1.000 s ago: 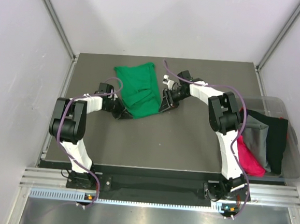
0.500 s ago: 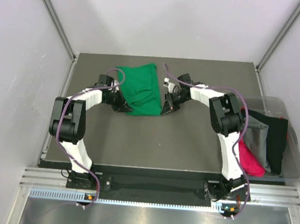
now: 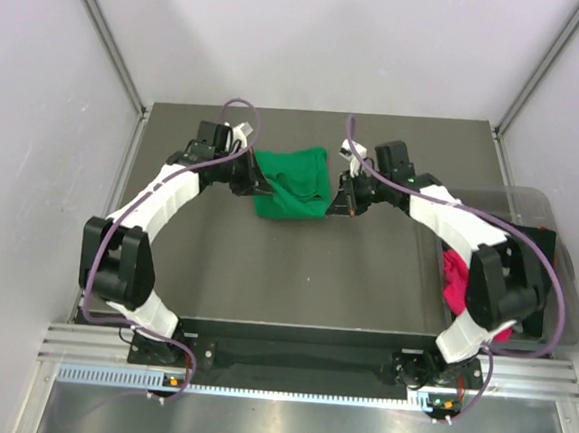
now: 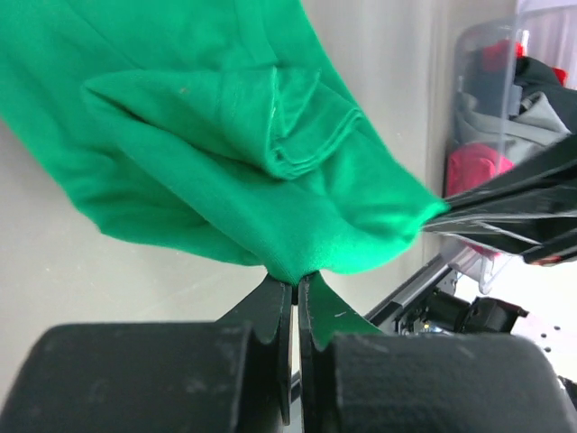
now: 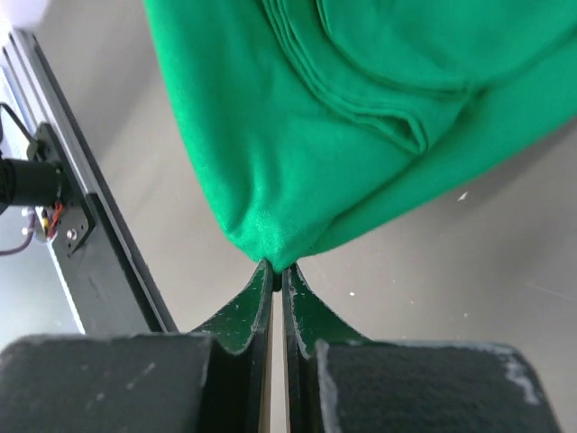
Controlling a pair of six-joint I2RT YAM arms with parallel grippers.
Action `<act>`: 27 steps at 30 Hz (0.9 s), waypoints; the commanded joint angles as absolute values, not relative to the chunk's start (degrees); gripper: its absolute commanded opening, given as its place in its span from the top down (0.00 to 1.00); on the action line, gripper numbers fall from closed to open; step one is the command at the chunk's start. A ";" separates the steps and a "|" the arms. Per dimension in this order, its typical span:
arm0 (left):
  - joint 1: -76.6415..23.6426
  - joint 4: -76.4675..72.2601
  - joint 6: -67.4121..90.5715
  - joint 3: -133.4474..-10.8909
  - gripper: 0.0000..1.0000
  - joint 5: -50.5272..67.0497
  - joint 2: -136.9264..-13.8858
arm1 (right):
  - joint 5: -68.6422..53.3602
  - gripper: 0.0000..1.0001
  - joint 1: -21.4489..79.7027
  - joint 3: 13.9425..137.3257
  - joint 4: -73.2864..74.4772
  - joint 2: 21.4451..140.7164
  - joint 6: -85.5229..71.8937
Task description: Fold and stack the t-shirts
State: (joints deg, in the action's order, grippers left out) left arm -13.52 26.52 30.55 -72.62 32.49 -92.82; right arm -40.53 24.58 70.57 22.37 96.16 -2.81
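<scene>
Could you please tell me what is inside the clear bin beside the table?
The clear bin holds pink fabric, grey fabric and black fabric; the right arm covers the rest.

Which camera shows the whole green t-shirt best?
The top external view: only there is the whole green t-shirt seen, bunched up. The left wrist view shows just folds and the corner pinched in the left end effector; the right wrist view shows the other edge pinched in the right end effector.

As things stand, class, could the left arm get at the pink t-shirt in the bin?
Probably not: the left gripper is shut on the green t-shirt, and the pink t-shirt lies in the bin past the right arm.
</scene>
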 commanded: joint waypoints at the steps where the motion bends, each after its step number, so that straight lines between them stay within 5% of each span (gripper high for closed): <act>1: -13.45 26.28 30.32 -70.76 1.00 32.08 -87.99 | -38.24 1.00 24.35 68.12 18.20 90.01 -2.81; 14: -13.45 21.01 36.91 -58.89 1.00 35.51 -82.70 | -36.47 1.00 22.76 69.16 17.14 91.22 -1.50; 27: -10.29 21.89 35.50 -71.10 1.00 39.01 -98.51 | -37.00 1.00 20.48 88.76 17.59 107.57 -0.44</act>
State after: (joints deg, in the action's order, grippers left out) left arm -11.79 24.25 35.42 -67.81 36.27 -96.07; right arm -36.53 21.69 83.50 20.64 105.91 -1.50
